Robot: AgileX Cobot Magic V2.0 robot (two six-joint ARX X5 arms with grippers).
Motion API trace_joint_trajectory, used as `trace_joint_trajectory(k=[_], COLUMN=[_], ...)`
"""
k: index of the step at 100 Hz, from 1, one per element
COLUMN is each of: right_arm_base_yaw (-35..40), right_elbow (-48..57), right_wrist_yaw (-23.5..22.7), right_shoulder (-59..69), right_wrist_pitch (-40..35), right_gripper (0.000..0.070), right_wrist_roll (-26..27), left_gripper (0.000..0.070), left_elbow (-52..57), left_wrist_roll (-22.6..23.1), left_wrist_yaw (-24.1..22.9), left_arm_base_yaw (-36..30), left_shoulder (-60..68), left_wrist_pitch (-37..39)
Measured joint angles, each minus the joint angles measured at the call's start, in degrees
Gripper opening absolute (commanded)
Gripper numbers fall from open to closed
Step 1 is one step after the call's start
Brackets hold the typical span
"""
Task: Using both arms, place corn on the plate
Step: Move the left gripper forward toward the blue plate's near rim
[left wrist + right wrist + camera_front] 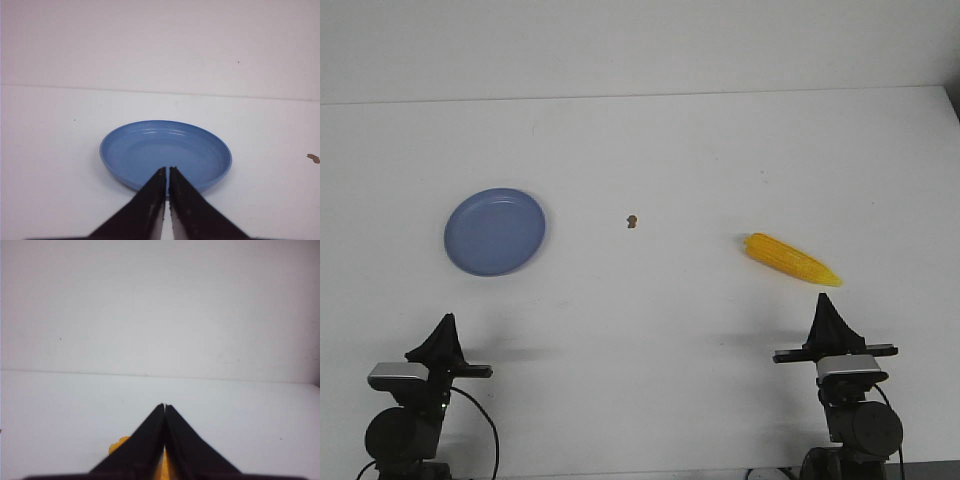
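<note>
In the right wrist view the corn (120, 444) is mostly hiding behind the right gripper (164, 406), only yellow bits peeking out either side; both arm bases are getting cut off at the front view's lower edge; a small brown speck (632, 221) mid-table is too tiny to identify. The plate (495, 231) is lying on the left w/ nothing in it; the corn (792, 259) is lying on the table (650, 330) at right, well apart from the plate. Left gripper (167, 170) is sitting clenched, tips together, grasping nothing, just short of the plate (165, 152); right gripper is likewise clenched & empty, near the corn.
</note>
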Motion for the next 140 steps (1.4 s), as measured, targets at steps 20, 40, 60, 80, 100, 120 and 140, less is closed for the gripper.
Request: trace_joint_trajectory(k=[20,40,60,80,100,120,140], right_arm_base_yaw=[0.00,0.00,0.00,0.00,0.00,0.00,0.00], right_elbow=[0.00,0.00,0.00,0.00,0.52,9.33,22.49], right_wrist_yaw=[0.00,0.00,0.00,0.00,0.00,0.00,0.02], right_shoulder=[0.00,0.00,0.00,0.00,0.00,0.57,7.45], right_wrist_pitch=[0.00,0.00,0.00,1.62,3.13,-6.23,-22.84], right_gripper=[0.0002,0.0002,0.0002,0.0002,0.0002,0.0002,0.0002], right_wrist_roll=[0.00,0.00,0.00,0.02,1.46,3.17,3.26], left_gripper=[0.0012,0.0012,0.0012,0.0012,0.0012,0.0012,0.0012], left_elbow=[0.00,0.00,0.00,0.02,2.14,11.65,23.65], left_wrist_roll=[0.00,0.00,0.00,0.00,0.00,-0.87,-1.57], left_wrist_yaw=[0.00,0.00,0.00,0.00,0.00,-0.50,-1.33], left_arm_base_yaw=[0.00,0.00,0.00,0.00,0.00,0.00,0.00], left_shoulder=[0.00,0.00,0.00,0.00,0.13,2.86,11.93], left_wrist_pitch=[0.00,0.00,0.07,0.07,-0.68,-6.69,-17.53])
